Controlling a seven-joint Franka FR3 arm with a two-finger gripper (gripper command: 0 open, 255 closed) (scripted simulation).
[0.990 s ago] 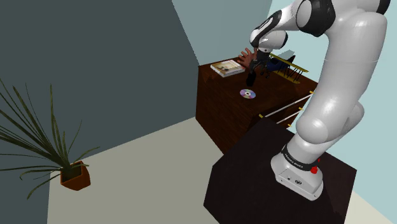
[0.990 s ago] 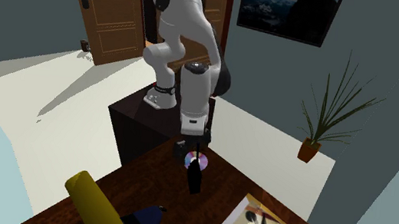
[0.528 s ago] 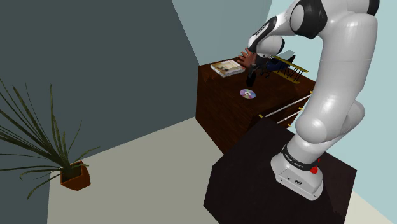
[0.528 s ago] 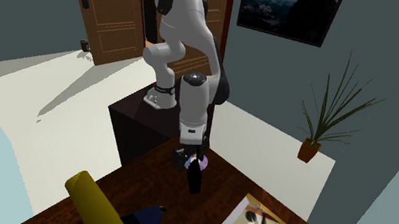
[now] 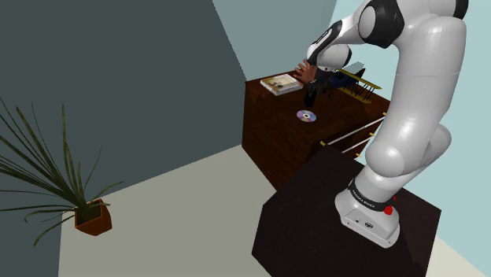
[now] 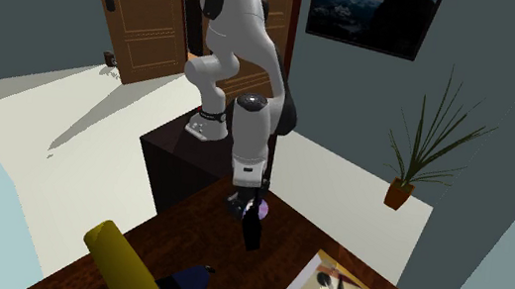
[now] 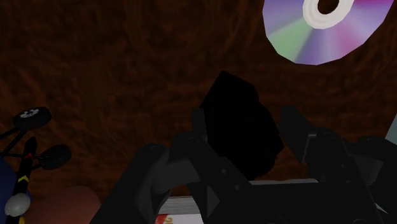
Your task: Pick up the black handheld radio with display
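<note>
Wrist view. Operator: "My hand (image 7: 244, 130) straddles the standing black radio (image 7: 236, 105) on the tabletop (image 7: 95, 63); whether it grips, I cannot tell."
Desk: "Risk?"
Operator: "An uneven squeeze could topple it onto the disc (image 7: 321, 28) just beside. Farther off, the toy plane (image 5: 360, 86) and book (image 5: 282, 83) obstruct nothing."

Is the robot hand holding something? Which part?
Can't tell. The gripper sits around the upper end of the black radio, but a real grip isn't clear.
</note>
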